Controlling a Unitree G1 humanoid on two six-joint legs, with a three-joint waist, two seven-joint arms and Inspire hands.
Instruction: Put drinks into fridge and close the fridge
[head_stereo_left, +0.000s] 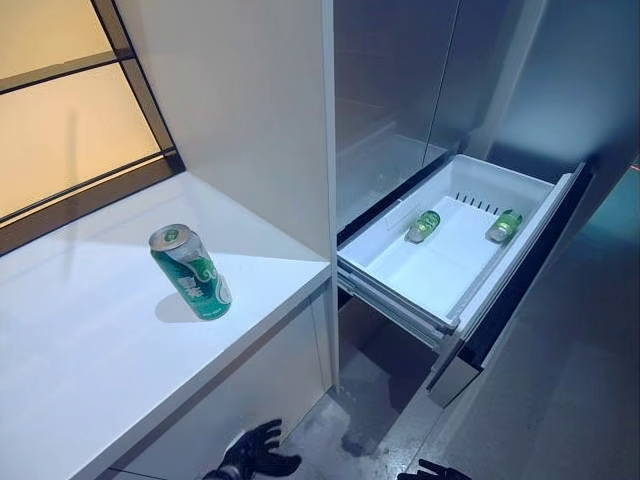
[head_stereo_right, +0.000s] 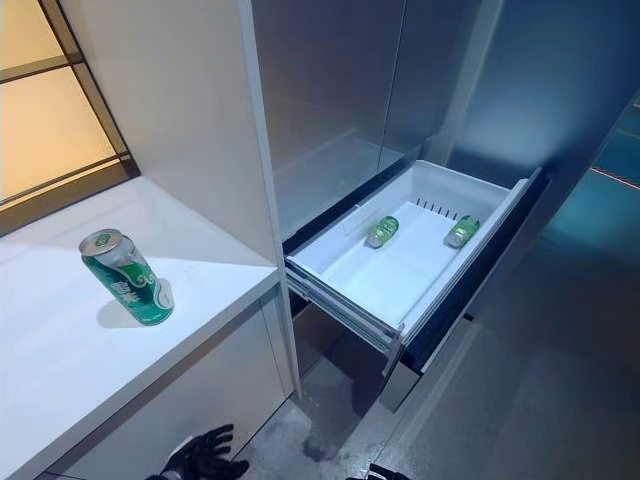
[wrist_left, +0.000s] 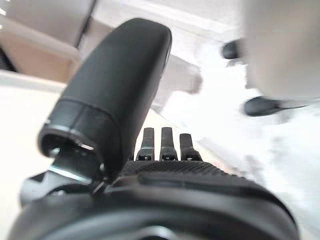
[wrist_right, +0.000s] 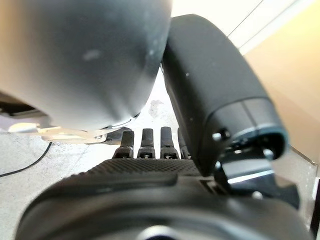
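Note:
A green can (head_stereo_left: 190, 272) stands tilted on the white counter (head_stereo_left: 90, 370) at my left. The fridge's white drawer (head_stereo_left: 400, 270) is pulled out to the right of the counter. Green drinks lie on their sides at its far end, one (head_stereo_left: 423, 226) beside another (head_stereo_left: 504, 226). My left hand (head_stereo_left: 256, 455) hangs low below the counter's edge, open and empty, with straight fingers (wrist_left: 162, 145) in the left wrist view. My right hand (head_stereo_left: 432, 471) hangs low under the drawer, open and empty, with straight fingers (wrist_right: 150, 145) in the right wrist view.
A white cabinet wall (head_stereo_left: 250, 100) rises between the counter and the grey fridge front (head_stereo_left: 400, 80). A dark-framed window (head_stereo_left: 140, 95) backs the counter. The drawer's dark front panel (head_stereo_left: 520, 290) juts over the grey floor (head_stereo_left: 370, 410).

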